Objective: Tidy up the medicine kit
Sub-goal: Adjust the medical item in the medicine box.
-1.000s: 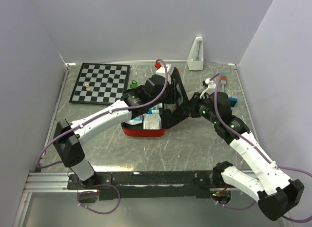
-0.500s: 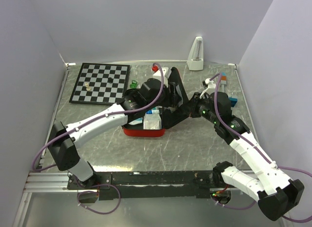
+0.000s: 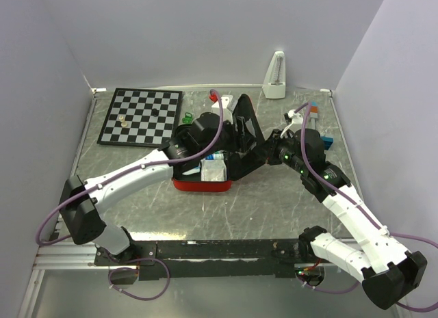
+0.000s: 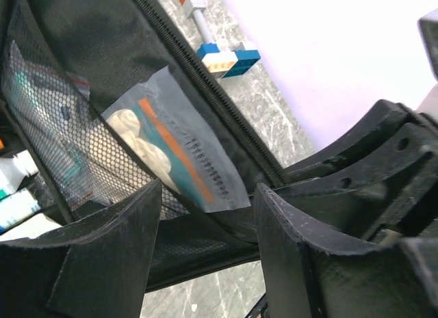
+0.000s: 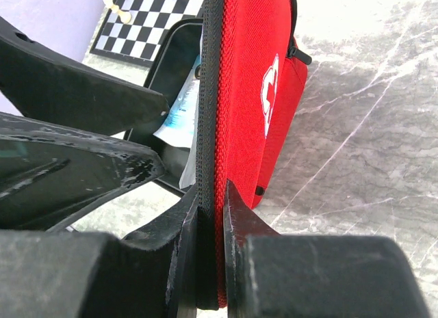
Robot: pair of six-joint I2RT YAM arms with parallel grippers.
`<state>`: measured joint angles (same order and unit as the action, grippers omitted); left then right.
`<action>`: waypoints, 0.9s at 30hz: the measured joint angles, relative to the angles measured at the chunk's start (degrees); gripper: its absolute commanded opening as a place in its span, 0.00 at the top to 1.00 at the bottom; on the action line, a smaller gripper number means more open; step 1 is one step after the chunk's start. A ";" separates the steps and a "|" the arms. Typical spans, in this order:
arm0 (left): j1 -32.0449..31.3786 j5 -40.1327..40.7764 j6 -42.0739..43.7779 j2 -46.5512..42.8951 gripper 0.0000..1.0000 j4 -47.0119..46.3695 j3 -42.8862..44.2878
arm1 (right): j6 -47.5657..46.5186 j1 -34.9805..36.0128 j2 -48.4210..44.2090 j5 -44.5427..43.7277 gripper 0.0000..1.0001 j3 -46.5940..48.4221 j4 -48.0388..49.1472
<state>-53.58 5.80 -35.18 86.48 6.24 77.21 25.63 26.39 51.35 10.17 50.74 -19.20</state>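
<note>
Top view: the red zippered clamshell medicine kit (image 3: 202, 185) lies open in the middle of the grey marbled desk (image 3: 274, 208). Its lid stands upright, away from the black-and-white chessboard (image 3: 140, 116). The left pincer (image 3: 231, 137) reaches into the kit, and the right pincer (image 3: 260, 152) meets the lid's edge.

Left wrist view: the left pincer stands wide, gripping nothing. Beyond its fingers, a clear plastic pouch with an orange stripe (image 4: 174, 154) sits partly in the lid's black mesh pocket (image 4: 55, 126).

Right wrist view: the right pincer is narrow, pinched on the lid's zipper rim. The white cross (image 5: 269, 92) is on the lid's red outer face.
</note>
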 measured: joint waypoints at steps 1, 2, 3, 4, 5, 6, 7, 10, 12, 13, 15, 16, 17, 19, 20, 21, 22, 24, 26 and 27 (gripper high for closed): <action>-0.04 0.00 0.00 0.00 0.39 0.00 0.20 | -0.02 0.00 0.00 0.00 0.86 0.00 0.00; -0.11 0.02 0.02 0.00 0.39 -0.07 0.35 | -0.02 0.00 0.00 0.00 0.86 0.00 0.00; -0.17 0.04 0.02 0.02 0.39 -0.07 0.46 | -0.02 0.00 0.00 0.00 0.86 0.00 0.00; -0.28 0.04 0.04 0.02 0.40 -0.04 0.57 | -0.02 0.00 0.00 0.00 0.86 0.00 0.00; -0.37 0.11 0.07 0.17 0.41 0.04 0.74 | -0.02 0.00 0.00 0.00 0.86 0.00 0.00; -0.48 0.15 0.09 0.55 0.44 0.46 1.33 | -0.02 0.00 0.00 0.00 0.86 0.00 0.00; -0.59 0.20 0.17 1.18 0.46 0.76 2.10 | -0.02 0.00 0.00 0.00 0.86 0.00 -0.02; -0.96 1.01 0.55 3.58 0.55 1.92 4.87 | -0.02 0.00 0.00 0.00 0.86 0.00 -0.02; -1.22 1.90 0.90 4.83 0.61 3.02 5.84 | 0.00 0.00 -0.02 -0.04 0.86 0.00 -0.02; -1.29 2.43 1.03 5.33 0.63 3.72 6.23 | -0.02 0.00 -0.04 -0.07 0.86 0.00 -0.04; -1.40 3.23 1.25 5.99 0.66 4.81 7.02 | -0.02 -0.02 -0.07 -0.42 0.86 0.00 -0.20; -1.42 3.54 1.33 6.08 0.67 5.20 7.32 | -0.02 -0.02 -0.09 -0.48 0.86 0.00 -0.22; -1.42 3.78 1.38 6.10 0.67 5.40 7.43 | -0.02 -0.02 -0.13 -0.46 0.86 0.00 -0.24; -1.44 4.55 1.53 6.14 0.68 5.73 7.63 | -0.02 0.00 -0.15 -0.44 0.86 0.00 -0.24; -1.44 4.68 1.55 6.16 0.68 5.84 7.67 | -0.02 0.00 -0.17 -0.42 0.86 0.00 -0.24; -1.44 4.74 1.55 6.19 0.69 5.88 7.67 | -0.02 0.00 -0.17 -0.42 0.86 0.00 -0.24; -1.44 4.83 1.55 6.25 0.69 5.92 7.67 | -0.02 0.00 -0.17 -0.42 0.86 0.00 -0.24; -1.44 4.98 1.57 6.38 0.71 6.05 7.69 | -0.02 0.00 -0.17 -0.42 0.86 0.00 -0.24; -1.42 5.14 1.64 6.84 0.74 6.47 8.20 | -0.02 0.00 -0.17 -0.44 0.86 0.00 -0.24; -1.42 5.20 1.70 7.15 0.75 6.58 8.52 | -0.02 0.00 -0.17 -0.48 0.86 0.00 -0.24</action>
<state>-55.00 11.00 -33.47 93.62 12.82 85.73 25.61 26.39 51.18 9.69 50.74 -19.44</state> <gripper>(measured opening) 0.285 0.198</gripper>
